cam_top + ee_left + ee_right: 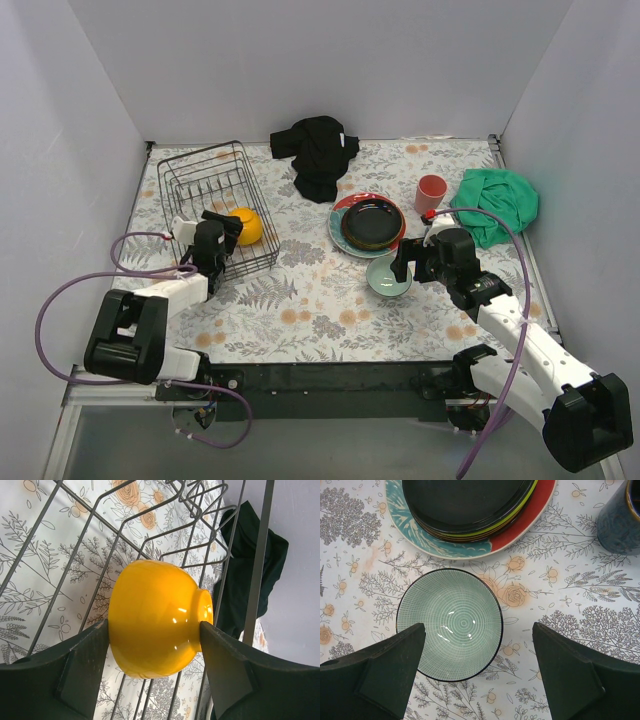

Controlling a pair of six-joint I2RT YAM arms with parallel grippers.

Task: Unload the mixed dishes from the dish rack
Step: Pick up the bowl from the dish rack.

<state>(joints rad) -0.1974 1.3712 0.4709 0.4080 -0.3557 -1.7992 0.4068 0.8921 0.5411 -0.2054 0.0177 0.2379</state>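
Note:
The black wire dish rack [200, 185] stands at the left of the table. An orange bowl [247, 226] lies on its side in the rack's near right part. My left gripper [222, 234] is shut on the orange bowl [150, 605], one finger on its wall and one on its foot. Rack wires [258, 560] run behind it. My right gripper [408, 262] is open above a pale green bowl [450, 625] that stands upright on the table. A stack of plates [370, 222] with a black one on top [465, 502] lies just beyond it. A cup [431, 190] stands to the right, dark blue in the right wrist view and pink-red in the top view.
A black cloth [318, 150] lies at the back to the right of the rack and shows in the left wrist view [235, 580]. A green cloth [497, 203] lies at the right edge. White walls close in three sides.

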